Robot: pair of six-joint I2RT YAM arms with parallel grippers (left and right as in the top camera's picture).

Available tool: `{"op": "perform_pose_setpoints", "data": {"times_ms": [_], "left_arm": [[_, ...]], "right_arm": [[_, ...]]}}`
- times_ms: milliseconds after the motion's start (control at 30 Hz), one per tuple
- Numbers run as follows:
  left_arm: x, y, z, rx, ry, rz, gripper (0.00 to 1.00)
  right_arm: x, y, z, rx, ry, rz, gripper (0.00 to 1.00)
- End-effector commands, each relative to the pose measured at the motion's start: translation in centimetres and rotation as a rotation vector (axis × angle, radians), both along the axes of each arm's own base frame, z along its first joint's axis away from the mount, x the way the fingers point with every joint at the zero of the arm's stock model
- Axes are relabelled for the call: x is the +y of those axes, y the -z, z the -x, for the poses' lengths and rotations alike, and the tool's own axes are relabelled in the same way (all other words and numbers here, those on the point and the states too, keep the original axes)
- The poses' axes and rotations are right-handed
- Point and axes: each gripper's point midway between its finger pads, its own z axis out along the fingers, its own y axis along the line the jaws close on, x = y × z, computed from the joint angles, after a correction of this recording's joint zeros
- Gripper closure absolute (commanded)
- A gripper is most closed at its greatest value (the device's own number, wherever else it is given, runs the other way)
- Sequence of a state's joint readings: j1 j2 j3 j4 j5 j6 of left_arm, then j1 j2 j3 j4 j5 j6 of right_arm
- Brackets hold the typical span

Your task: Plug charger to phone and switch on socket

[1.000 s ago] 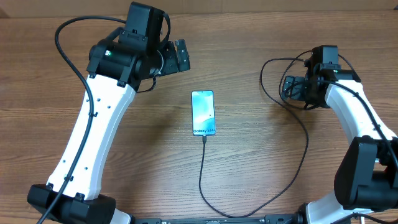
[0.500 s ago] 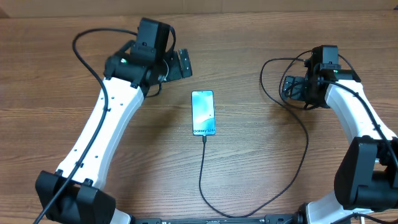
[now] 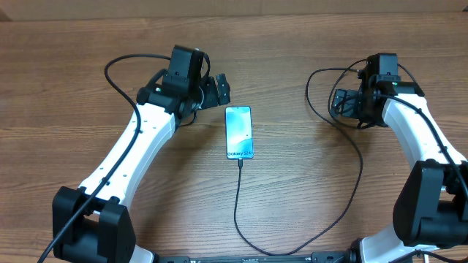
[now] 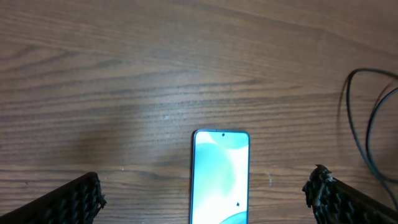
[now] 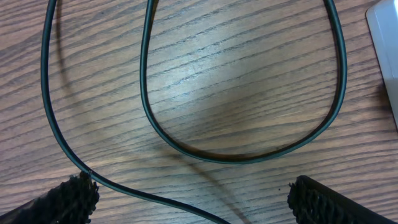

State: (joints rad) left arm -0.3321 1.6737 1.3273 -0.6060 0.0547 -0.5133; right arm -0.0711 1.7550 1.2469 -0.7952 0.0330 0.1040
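The left gripper (image 3: 219,90) is being brought in toward the phone (image 3: 238,132). Over the last second its arm is being swung from well up and left of the phone to just beside the phone's top left corner. Its jaws are being held wide with nothing between them, and in the left wrist view the phone's top edge is being framed between the fingertips.

The phone is lying flat on the tabletop (image 3: 292,44), its screen lit. The charger (image 3: 235,197) is being seen running into the phone's bottom edge, so the plugging is being judged as already done.

The right gripper (image 3: 338,104) is being kept unmoved, well to the right of the phone, its jaws wide and empty above loops of the charger.

The socket is not being shown clearly. A pale edge (image 5: 387,50) at the border of the right wrist view may be it. The switch is being judged as the step left, and the left arm's approach to the phone is not being seen to serve it.
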Motion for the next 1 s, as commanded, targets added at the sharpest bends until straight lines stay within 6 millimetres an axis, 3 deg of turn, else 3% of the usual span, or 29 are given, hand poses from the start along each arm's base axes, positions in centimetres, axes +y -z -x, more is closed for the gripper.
{"op": "perform_pose_setpoints", "data": {"times_ms": [0, 200, 500, 967], "left_arm": [[0.1, -0.7, 0.8, -0.031, 0.024, 0.016, 0.0], [0.4, 0.0, 1.5, -0.079, 0.021, 0.027, 0.0], [1.5, 3.0, 4.4, -0.126, 0.019, 0.043, 0.0], [4.7, 5.3, 7.1, -0.281, -0.04, 0.091, 0.0]], "right_arm": [[0.0, -0.2, 0.2, -0.008, -0.004, 0.0, 0.0], [0.0, -0.2, 0.2, -0.008, -0.004, 0.0, 0.0], [0.0, -0.2, 0.2, -0.007, -0.004, 0.0, 0.0], [0.0, -0.2, 0.2, -0.008, -0.004, 0.0, 0.0]]}}
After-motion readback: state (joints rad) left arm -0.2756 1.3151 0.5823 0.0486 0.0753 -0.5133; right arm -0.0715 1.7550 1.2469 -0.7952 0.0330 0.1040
